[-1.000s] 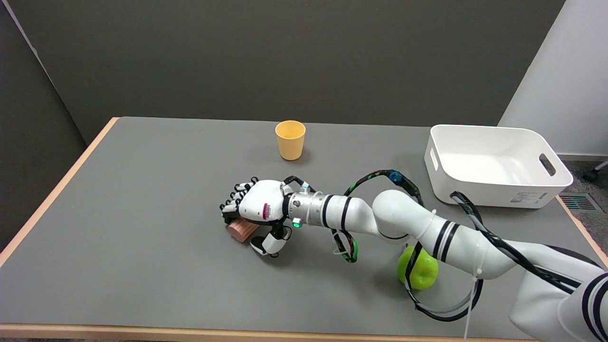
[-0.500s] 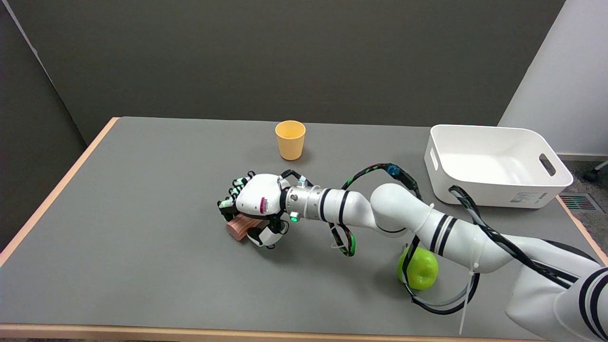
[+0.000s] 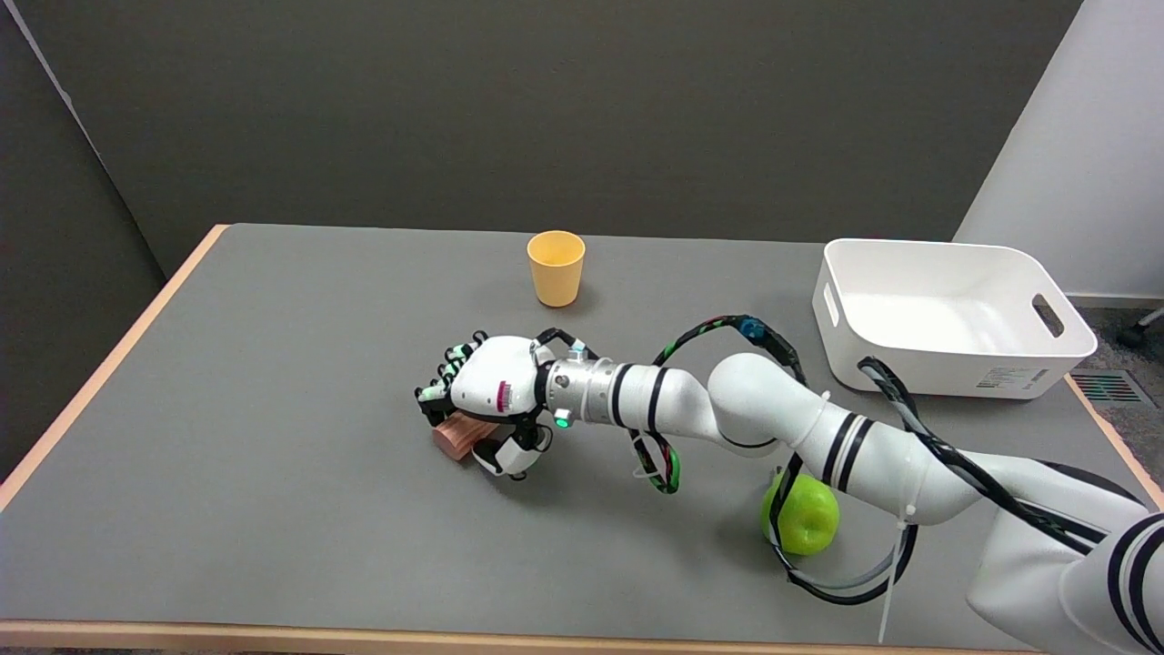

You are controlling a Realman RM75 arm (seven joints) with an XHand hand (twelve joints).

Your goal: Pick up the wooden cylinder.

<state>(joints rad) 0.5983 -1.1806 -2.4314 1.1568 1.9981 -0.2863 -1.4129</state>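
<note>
Wooden cylinder (image 3: pixel 457 436) half-hidden beneath robot hand (image 3: pixel 486 398).

Matt wooden cylinder (image 3: pixel 457 436), glossy apple (image 3: pixel 804 515)

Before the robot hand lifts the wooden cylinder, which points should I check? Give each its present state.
1. Right robot hand sits over the light-brown wooden cylinder: ok.
2. Fingers and thumb closed on both sides of it: ok.
3. Grip firm enough to lift: cannot tell.
4. Cylinder off the grey table: cannot tell.
5. Orange plastic cup stands apart from the lifting path: ok.
6. Green apple lies under the arm, touching its cable: not ok.
</note>
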